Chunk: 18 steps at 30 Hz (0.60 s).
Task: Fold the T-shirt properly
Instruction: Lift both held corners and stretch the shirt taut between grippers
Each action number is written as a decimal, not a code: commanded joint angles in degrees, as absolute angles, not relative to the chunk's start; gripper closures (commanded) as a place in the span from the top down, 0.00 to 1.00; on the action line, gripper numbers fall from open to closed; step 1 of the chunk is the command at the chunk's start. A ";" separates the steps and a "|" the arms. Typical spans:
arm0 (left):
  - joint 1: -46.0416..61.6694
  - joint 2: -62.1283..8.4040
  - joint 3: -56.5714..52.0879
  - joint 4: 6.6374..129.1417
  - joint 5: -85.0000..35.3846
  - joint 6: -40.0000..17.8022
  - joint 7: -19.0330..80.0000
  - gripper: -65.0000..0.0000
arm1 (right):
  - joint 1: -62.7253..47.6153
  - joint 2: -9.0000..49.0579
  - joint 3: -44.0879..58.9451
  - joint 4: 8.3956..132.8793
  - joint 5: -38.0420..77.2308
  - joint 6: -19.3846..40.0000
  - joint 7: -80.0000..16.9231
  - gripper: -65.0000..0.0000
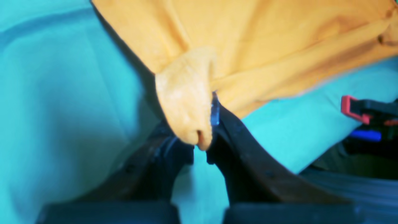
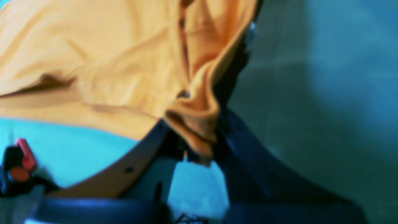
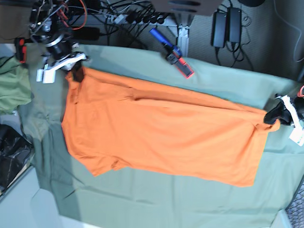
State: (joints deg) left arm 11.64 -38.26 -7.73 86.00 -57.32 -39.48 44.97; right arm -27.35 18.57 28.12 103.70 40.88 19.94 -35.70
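The orange T-shirt (image 3: 161, 133) hangs stretched above the sage-green cloth (image 3: 156, 204), held at 2 opposite edges: the left gripper (image 1: 203, 137) pinches a bunched fold at one end, the right gripper (image 2: 199, 149) clamps fabric at the other, near an olive-green garment (image 3: 12, 88)
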 commanded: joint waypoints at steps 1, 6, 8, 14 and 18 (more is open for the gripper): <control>12.19 -39.94 -9.41 87.35 -58.11 -40.00 44.03 0.00 | -28.32 20.01 29.65 105.23 41.63 24.32 -34.59 0.00; 16.80 -40.18 -13.58 90.00 -59.22 -40.00 44.71 0.00 | -29.58 22.06 33.95 105.95 42.68 24.29 -35.31 0.00; 18.41 -40.16 -13.63 90.83 -59.81 -40.00 44.88 0.00 | -29.58 22.39 34.83 105.95 42.68 24.29 -35.73 0.00; 21.19 -39.99 -13.63 91.50 -59.75 -40.00 44.82 0.00 | -30.30 22.35 34.98 105.93 42.65 24.29 -36.29 0.00; 21.30 -39.99 -13.63 91.48 -59.27 -40.00 44.77 0.00 | -31.55 22.06 34.98 105.91 42.22 24.29 -36.32 0.00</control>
